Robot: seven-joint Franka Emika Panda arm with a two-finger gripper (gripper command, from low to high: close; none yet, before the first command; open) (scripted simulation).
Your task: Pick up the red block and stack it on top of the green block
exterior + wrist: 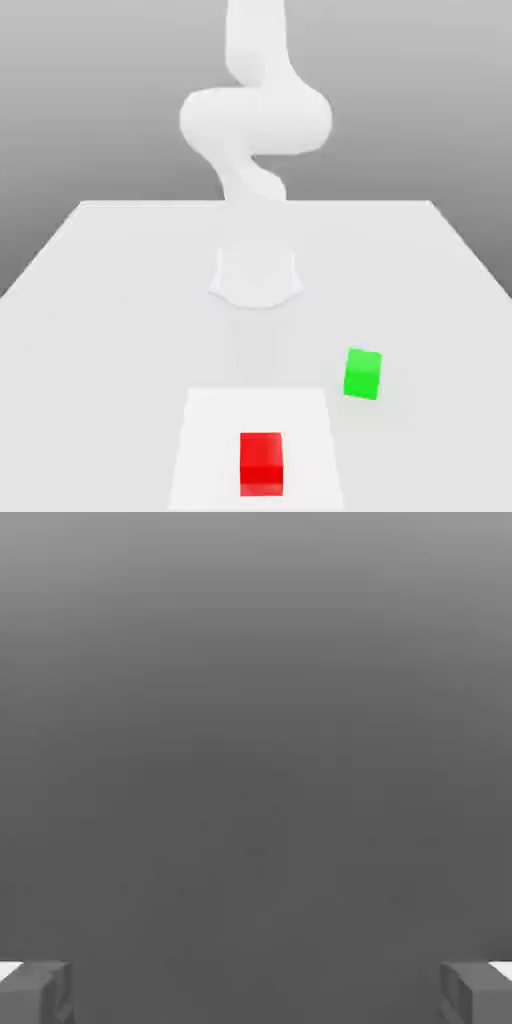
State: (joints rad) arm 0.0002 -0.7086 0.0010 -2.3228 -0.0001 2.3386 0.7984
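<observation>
The red block (261,463) rests on the white table near its front edge, in the middle of the exterior view. The green block (362,373) sits a little farther back, towards the exterior view's right, apart from the red one and slightly turned. In the hand view my gripper (256,994) is open: its two grey fingertips (40,992) stand far apart with nothing between them, against a plain grey background. The white arm (255,115) rises from the back of the table and bends upward out of the picture.
The arm's base (255,275) stands on the table's centre line, behind both blocks. A lighter square patch (210,440) lies under the red block. The table (110,290) is wide and white, with its back edge visible behind the arm.
</observation>
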